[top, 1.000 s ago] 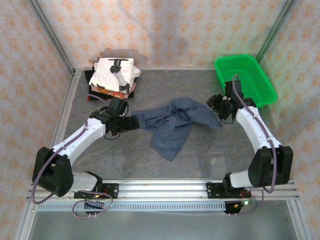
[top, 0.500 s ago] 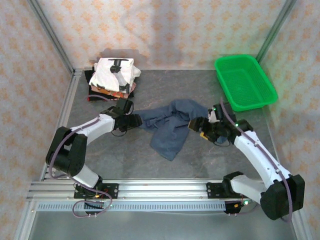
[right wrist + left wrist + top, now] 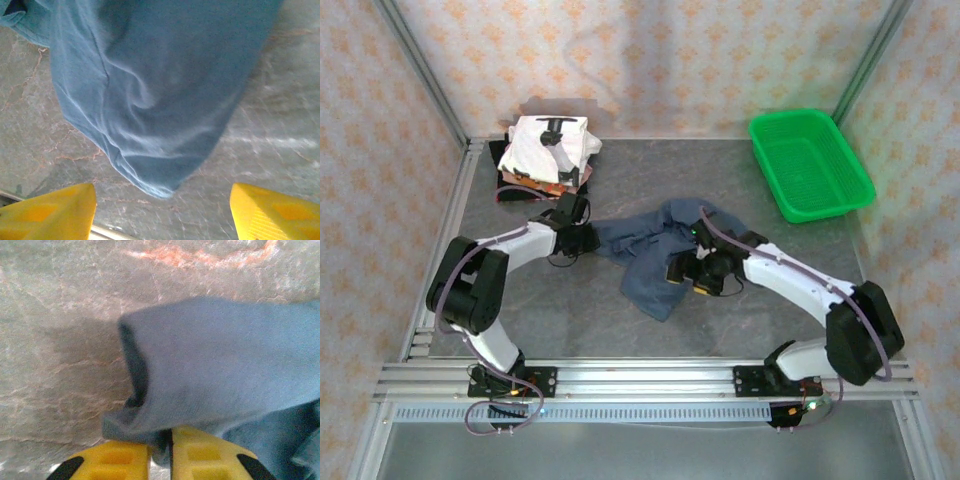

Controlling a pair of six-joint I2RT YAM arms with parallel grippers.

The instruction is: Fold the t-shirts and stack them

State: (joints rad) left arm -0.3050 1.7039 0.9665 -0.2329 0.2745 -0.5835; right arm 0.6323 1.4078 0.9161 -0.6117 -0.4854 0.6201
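Our left hand (image 3: 170,452) clamped the navy-blue t-shirt (image 3: 215,365); the right hand (image 3: 162,207) gaped — we reckoned it should pinch the hem just ahead.

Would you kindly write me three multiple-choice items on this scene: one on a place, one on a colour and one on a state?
1. Where does the green basket stand on the table?
A) far right corner B) near left edge C) centre

2. What colour is the loose shirt lying mid-table?
A) red B) white C) blue

3. What is the state of the left hand?
A) wide open B) shut on the loose shirt's edge C) shut on nothing

Key:
1 A: the top view shows it at the far right.
2 C: the cloth is dusty blue.
3 B: the left wrist view shows cloth pinched in it.
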